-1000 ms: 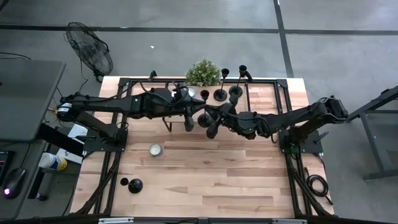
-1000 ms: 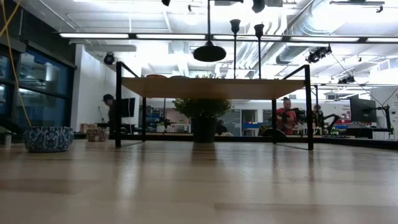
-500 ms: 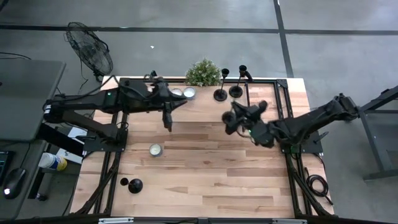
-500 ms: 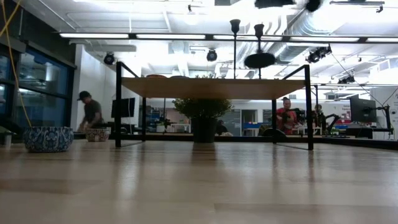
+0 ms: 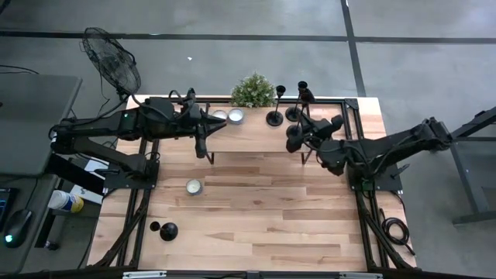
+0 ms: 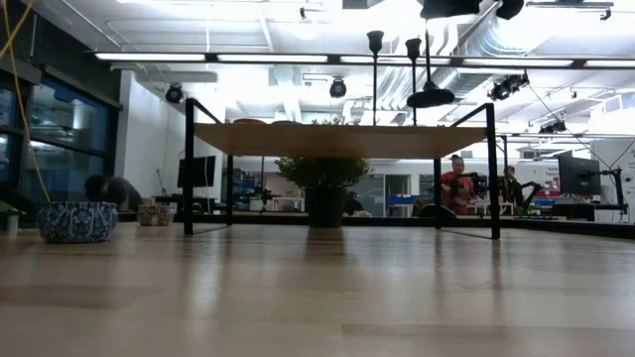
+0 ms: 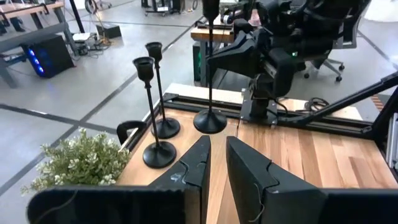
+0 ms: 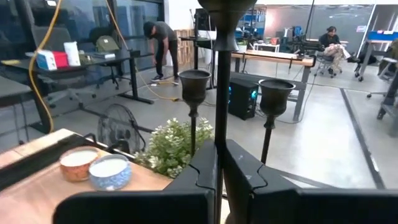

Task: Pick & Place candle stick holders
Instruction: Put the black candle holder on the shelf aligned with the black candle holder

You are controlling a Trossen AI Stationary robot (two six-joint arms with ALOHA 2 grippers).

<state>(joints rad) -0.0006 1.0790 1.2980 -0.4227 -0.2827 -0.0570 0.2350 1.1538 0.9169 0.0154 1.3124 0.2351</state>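
The right end effector (image 8: 219,163) pinches a candle stick holder's (image 8: 222,74) stem.

Right pincer (image 8: 219,163) is clamped on a candle stick holder (image 8: 219,74), raised above the tabletop (image 5: 256,194). Left pincer (image 7: 216,163), fingers slightly apart and holding nothing, hovers well apart from it.

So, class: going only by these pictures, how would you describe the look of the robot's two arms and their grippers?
Both arms are dark, almost black, built of chunky jointed segments, with thin dark cables along them. The left gripper and right gripper each end in two flat, matte-black fingers with notched, stepped inner edges. No readable markings show.
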